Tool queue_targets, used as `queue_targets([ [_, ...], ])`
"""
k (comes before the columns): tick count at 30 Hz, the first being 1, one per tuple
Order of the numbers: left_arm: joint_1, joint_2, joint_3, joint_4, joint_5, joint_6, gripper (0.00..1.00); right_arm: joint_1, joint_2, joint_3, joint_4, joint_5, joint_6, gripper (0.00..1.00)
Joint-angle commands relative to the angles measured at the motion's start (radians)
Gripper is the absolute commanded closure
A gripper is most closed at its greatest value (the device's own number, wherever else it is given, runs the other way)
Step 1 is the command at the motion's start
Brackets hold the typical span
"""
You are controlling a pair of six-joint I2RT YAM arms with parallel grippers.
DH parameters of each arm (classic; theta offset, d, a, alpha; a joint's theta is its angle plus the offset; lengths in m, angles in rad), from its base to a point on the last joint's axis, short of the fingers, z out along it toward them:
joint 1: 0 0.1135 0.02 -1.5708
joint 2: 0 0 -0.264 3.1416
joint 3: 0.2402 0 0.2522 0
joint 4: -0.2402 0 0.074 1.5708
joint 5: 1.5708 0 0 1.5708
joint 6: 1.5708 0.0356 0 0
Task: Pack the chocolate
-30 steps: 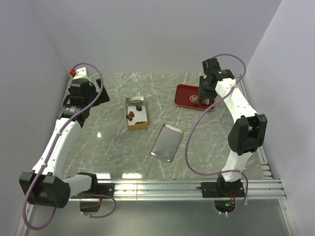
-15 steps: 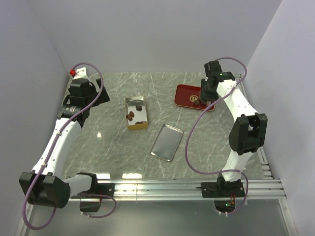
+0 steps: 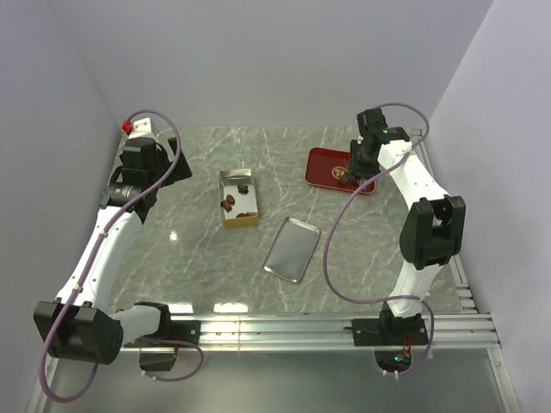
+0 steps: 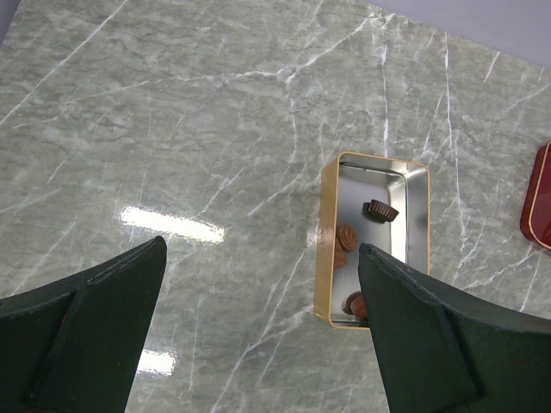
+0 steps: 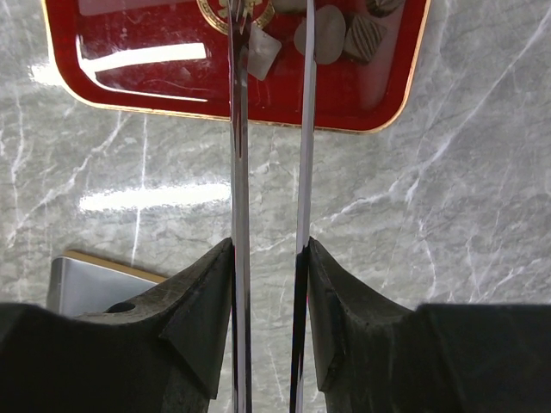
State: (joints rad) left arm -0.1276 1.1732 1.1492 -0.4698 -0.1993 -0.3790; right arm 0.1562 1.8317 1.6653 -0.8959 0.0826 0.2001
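Note:
Several chocolates [image 4: 377,210] lie in the open gold tin [image 3: 238,199], which also shows in the left wrist view [image 4: 330,249]. More chocolates [image 5: 366,36] lie at the near right corner of the red tray [image 5: 129,82], seen from above too [image 3: 323,168]. My right gripper [image 5: 269,245] is shut on thin metal tongs [image 5: 238,155]. Their two blades stand apart and reach over the tray beside a pale lump [image 5: 263,62]. It hangs over the tray's right side [image 3: 362,163]. My left gripper [image 4: 261,249] is open and empty, above the table left of the tin [image 3: 159,165].
The tin's lid [image 3: 292,249] lies silver side up on the marble between the tin and the right arm; its corner shows in the right wrist view [image 5: 90,284]. White walls close in the table at the left, the back and the right.
My right wrist has shifted slightly over the red tray's right side, with the tongs still in it. The left arm, tin and lid have not moved.

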Motion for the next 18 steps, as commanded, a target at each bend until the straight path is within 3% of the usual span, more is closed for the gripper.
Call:
queue_targets([
  [1, 0.003, -0.015, 0.03, 0.019, 0.0, 0.006, 0.01, -0.01, -0.005, -0.01, 0.031, 0.017, -0.008, 0.55],
  [18, 0.003, -0.015, 0.024, 0.023, 0.006, 0.005, 0.01, -0.01, 0.026, -0.026, 0.025, -0.009, -0.002, 0.59],
])
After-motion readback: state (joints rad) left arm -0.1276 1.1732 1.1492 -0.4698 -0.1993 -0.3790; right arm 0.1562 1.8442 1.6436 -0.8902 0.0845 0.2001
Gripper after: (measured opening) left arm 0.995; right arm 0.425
